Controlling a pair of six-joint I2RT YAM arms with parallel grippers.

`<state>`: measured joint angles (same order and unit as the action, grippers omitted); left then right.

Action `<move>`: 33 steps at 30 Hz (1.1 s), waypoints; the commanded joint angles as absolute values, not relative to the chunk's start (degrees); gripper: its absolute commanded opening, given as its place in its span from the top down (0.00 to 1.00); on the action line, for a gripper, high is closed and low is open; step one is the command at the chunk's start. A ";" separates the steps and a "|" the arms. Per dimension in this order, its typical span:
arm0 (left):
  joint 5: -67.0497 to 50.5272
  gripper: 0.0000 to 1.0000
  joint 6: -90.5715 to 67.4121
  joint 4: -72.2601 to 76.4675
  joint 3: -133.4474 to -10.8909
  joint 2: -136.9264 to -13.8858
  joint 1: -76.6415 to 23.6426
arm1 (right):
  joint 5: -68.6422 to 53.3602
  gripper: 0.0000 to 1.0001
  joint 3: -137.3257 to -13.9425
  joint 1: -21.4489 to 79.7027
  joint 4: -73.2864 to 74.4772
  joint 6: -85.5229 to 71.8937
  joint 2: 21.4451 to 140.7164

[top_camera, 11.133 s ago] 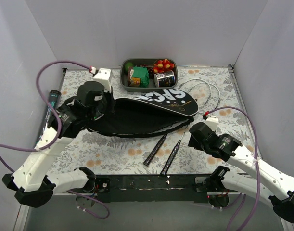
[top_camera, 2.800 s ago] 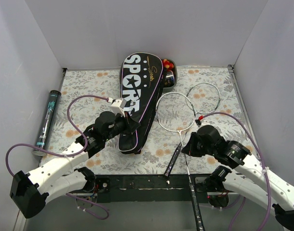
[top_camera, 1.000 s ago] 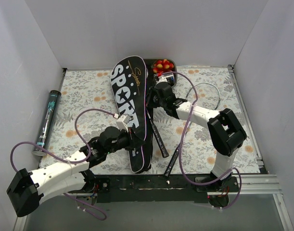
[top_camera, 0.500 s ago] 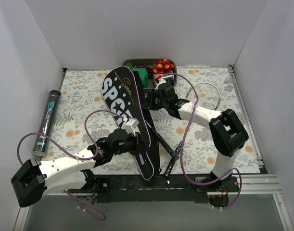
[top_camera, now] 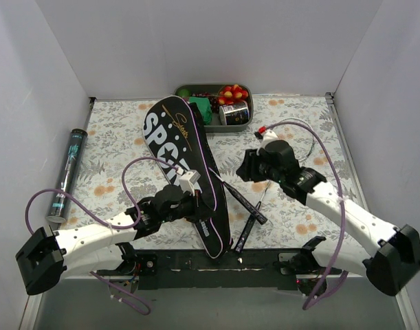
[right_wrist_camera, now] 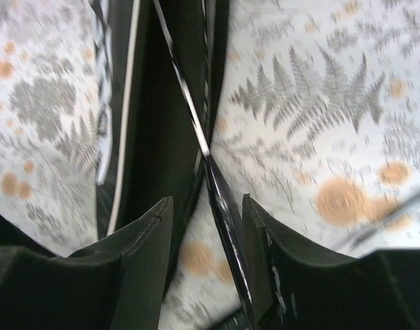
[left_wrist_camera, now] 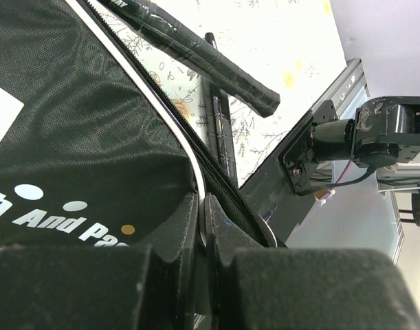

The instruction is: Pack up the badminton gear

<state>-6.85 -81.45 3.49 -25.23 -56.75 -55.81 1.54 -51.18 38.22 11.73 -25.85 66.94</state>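
- The black "SPORT" cover [top_camera: 185, 165] lies slantwise on the table [top_camera: 120, 137]. Its long axis runs from the broad head at far left to the narrow tail at near right.
- The first racket [top_camera: 245, 204] meets the cover's right edge. Its thin shaft runs at a slant to the cover's axis and its black handle points away to the near right. We cannot tell whether its head sits inside the cover.
- The second racket [top_camera: 247, 230] lies right of the cover and apart from it, handle nearest us, its pale head partly hidden under the right arm.
- The right claw [right_wrist_camera: 206, 201] hangs open well above the table, right of the cover and clear of the first racket's shaft. We judge this the arm better placed for that racket.
- The left claw [left_wrist_camera: 201, 206] is clamped on the cover's zipped rim near its tail.
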 commanded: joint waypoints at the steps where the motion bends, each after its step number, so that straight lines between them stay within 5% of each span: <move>1: -6.95 1.00 -81.30 5.54 -27.77 -56.51 -57.13 | 0.71 0.47 -44.22 38.14 21.08 -21.80 58.37; 13: -4.48 1.00 -80.24 6.24 -29.00 -58.80 -62.14 | -5.97 0.41 -32.70 38.14 25.05 -19.69 48.16; 33: -5.18 1.00 -79.37 6.06 -28.21 -55.11 -63.46 | -8.17 0.41 -27.42 38.14 19.78 -20.65 55.81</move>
